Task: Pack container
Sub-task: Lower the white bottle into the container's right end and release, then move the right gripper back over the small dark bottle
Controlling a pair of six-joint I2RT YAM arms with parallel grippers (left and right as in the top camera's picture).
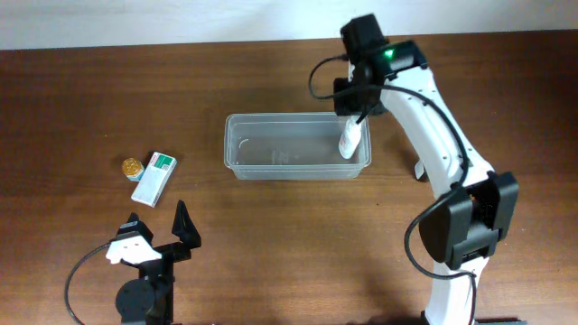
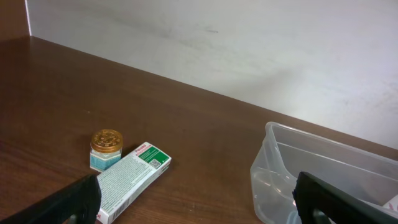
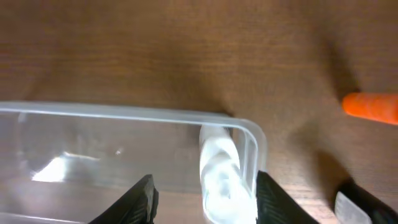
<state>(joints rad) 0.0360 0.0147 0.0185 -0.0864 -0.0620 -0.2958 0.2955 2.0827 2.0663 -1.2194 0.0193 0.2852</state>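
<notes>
At upper right, the right gripper stands parted, not clenched, around a white bottle leaning in the container's right end, while the left gripper gapes wide at lower left.

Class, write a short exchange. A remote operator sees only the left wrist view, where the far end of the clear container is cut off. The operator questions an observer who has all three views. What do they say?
Operator: My view cuts off the container's far end. Is anything packed there?
Observer: Yes. A white bottle sits inside the container, at its right end.
Operator: I cannot see the other arm. Where is it?
Observer: The right gripper hangs over that bottle with its jaws open, one finger on each side and a clear gap beside the bottle.
</notes>
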